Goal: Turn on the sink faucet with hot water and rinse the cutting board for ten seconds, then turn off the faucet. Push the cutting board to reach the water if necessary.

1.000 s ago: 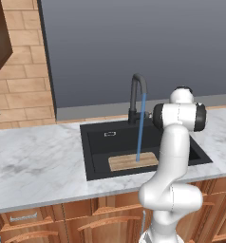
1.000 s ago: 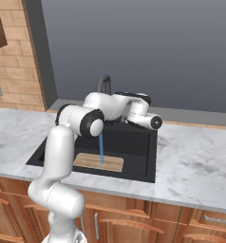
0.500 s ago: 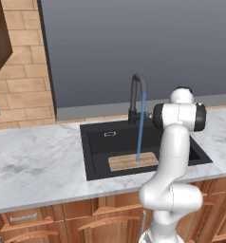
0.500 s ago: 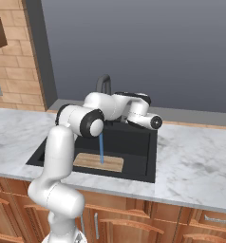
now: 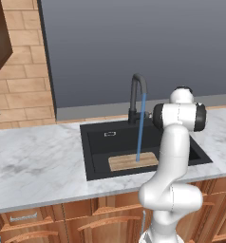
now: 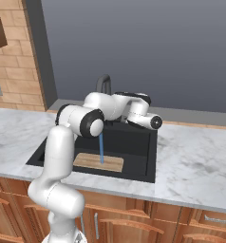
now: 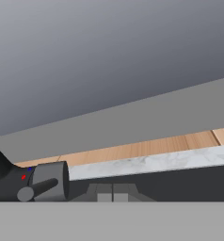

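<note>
the cutting board (image 5: 133,162) lies flat in the sink (image 5: 98,142) near its front wall, the water (image 5: 140,128) falling from the sink faucet (image 5: 136,97) onto it. the jaws (image 7: 113,194) are fully closed, empty, beside the faucet's lever (image 7: 38,188).

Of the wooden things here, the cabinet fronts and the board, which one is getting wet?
The cutting board, lying flat in the black sink: the blue water lands on it. The cabinets sit below the counter, dry.
</note>
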